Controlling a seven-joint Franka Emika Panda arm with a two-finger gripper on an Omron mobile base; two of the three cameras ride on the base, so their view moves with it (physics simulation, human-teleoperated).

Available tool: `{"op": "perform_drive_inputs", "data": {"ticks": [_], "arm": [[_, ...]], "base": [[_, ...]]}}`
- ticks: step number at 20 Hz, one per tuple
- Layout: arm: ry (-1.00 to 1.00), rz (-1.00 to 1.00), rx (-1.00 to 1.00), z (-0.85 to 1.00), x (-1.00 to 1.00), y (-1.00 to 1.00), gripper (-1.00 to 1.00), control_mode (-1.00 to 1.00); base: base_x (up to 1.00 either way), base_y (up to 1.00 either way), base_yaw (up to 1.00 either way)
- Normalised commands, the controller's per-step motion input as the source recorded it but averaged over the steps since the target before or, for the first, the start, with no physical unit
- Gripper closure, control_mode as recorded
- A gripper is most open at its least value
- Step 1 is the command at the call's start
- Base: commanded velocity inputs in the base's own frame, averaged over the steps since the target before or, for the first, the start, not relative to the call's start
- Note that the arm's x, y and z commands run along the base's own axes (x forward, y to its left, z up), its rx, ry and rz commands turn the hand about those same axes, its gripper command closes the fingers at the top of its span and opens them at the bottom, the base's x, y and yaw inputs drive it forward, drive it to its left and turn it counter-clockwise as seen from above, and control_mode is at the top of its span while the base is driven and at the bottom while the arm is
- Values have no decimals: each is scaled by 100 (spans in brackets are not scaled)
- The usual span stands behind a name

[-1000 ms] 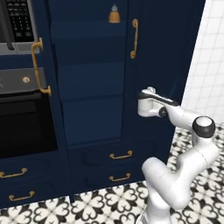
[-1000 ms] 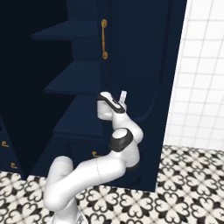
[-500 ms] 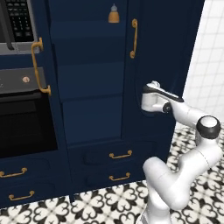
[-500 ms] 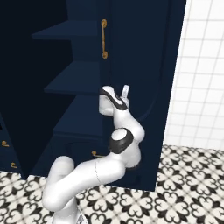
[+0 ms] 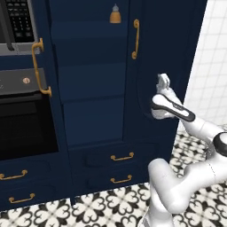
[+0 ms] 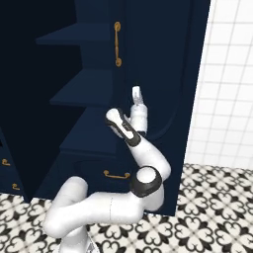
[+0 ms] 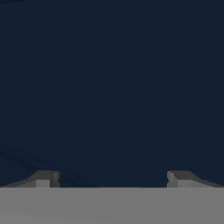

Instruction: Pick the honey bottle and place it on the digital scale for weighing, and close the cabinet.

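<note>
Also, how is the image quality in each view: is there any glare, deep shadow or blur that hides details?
Left base view: even light, no glare; brass handle and orange bottle read clearly. Right base view: the cabinet interior at left sinks into near-black shadow, though the shelves remain faintly visible. Hand view: flat dark navy with almost no texture; the fingertips look soft and low in contrast.

Flat navy-blue surface of the cabinet (image 7: 112, 87) spreads from 9 o'clock to 3 o'clock and up to 12, close in front of the camera and nearly featureless. A faint darker line curves across it toward 8 o'clock, possibly the edge of a panel; which part of the cabinet this is cannot be told. The gripper (image 7: 112, 178) sits at 6 o'clock, its two grey fingertips (image 7: 43, 178) set wide apart at 7 and 5 o'clock with bare blue between them.
</note>
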Motion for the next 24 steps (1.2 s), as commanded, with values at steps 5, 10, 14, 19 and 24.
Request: {"op": "perform_drive_inputs", "data": {"ticks": [5,10,14,19,24], "arm": [[-55,0,-73,9,-41,-4,-100,-100],[13,0,-44,77,-2,-14,-100,-100],[30,0,-36,79,-26,-28,-100,-100],[71,0,-31,6,-35,-2,-100,-100],[45,0,-31,14,-51,12,-100,-100]], "base": [[0,0,0],[0,0,0],[0,0,0],[0,0,0],[0,0,0]]}}
